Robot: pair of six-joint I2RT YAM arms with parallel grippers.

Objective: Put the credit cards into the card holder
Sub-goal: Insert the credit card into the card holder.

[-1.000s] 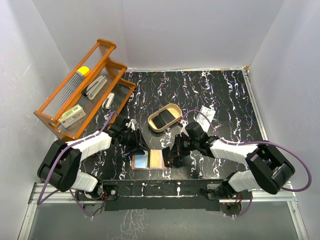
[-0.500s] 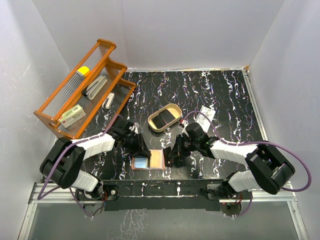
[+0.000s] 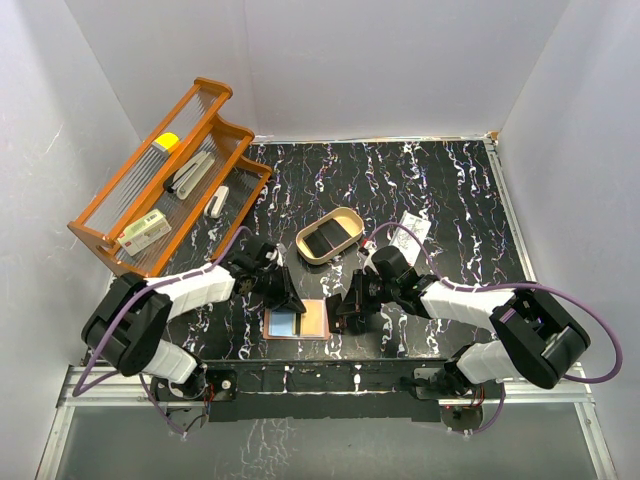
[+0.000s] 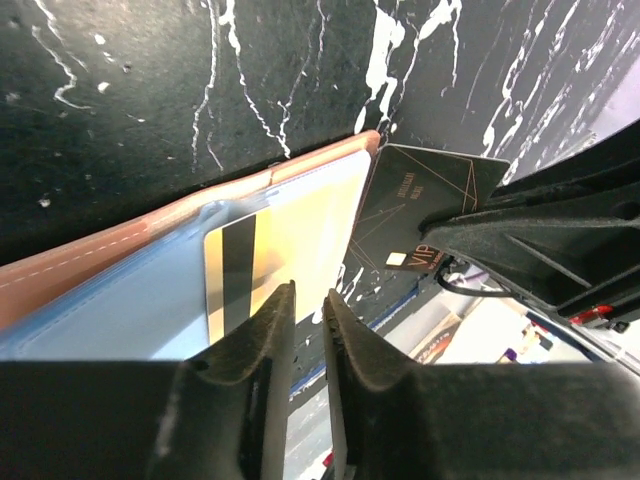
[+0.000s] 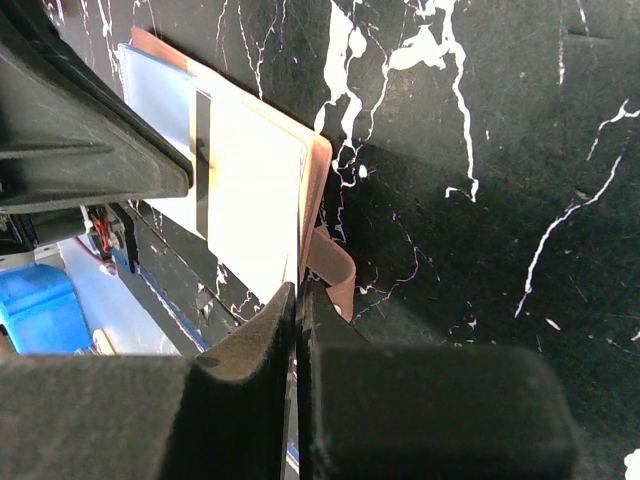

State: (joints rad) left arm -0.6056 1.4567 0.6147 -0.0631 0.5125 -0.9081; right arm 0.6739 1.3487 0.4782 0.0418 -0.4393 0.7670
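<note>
Open wallet [image 4: 120, 250] flat at near edge of table [image 3: 420, 190], long axis left-right. The card [image 3: 313, 318] lies on its right half, lengthwise near-to-far, stripe left. Slim gap in left gripper [image 4: 308, 300], grip unclear; right gripper [image 5: 298, 290] fully closed at wallet edge.

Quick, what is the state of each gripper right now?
Left gripper: nearly closed, narrow gap; whether it holds anything cannot be told.
Right gripper: closed, pinching the dark card.

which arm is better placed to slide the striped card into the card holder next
Left, probably: the left hand sits right at the striped card lying on the open card holder, so it could nudge it in. The right hand is shut at the holder's strap edge, holding a dark card.
</note>
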